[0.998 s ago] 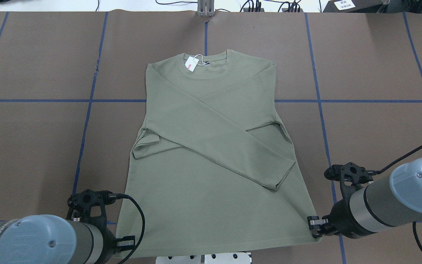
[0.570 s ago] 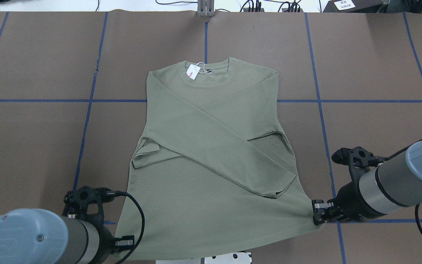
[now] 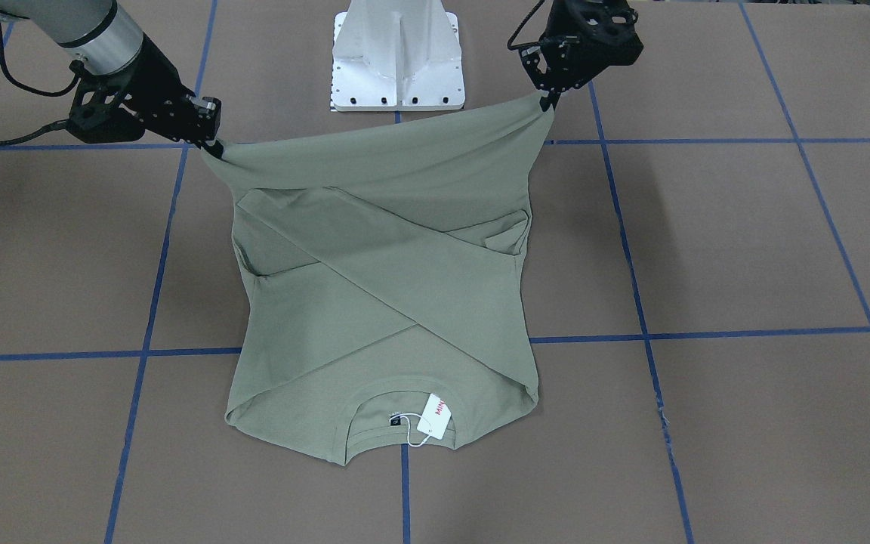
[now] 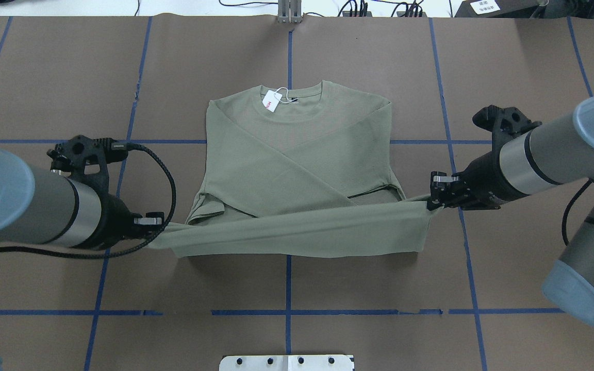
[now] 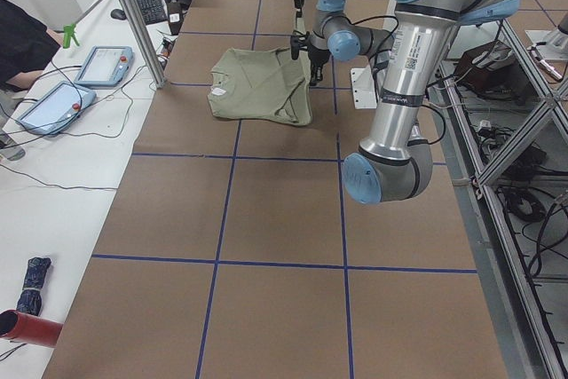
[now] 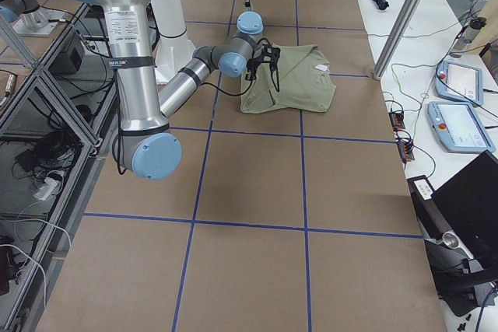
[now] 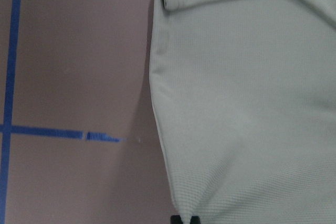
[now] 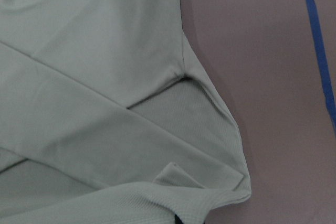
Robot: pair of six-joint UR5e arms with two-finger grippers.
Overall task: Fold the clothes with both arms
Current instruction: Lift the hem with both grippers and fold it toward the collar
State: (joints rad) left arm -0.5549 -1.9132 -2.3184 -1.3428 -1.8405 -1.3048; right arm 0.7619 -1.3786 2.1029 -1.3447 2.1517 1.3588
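The white hang tag [image 3: 433, 416] at the shirt [image 3: 382, 302] neck reads "MIN" in red.

The shirt [image 4: 297, 154] lies mid-bench [image 4: 44, 77], neck away from the robot, hang tag [image 4: 271, 100] at the neck, sleeves crossed over the chest. Its hem is raised over the body, stretched between the left gripper [image 4: 159, 225] and the right gripper [image 4: 429, 202], each pinching a hem corner.
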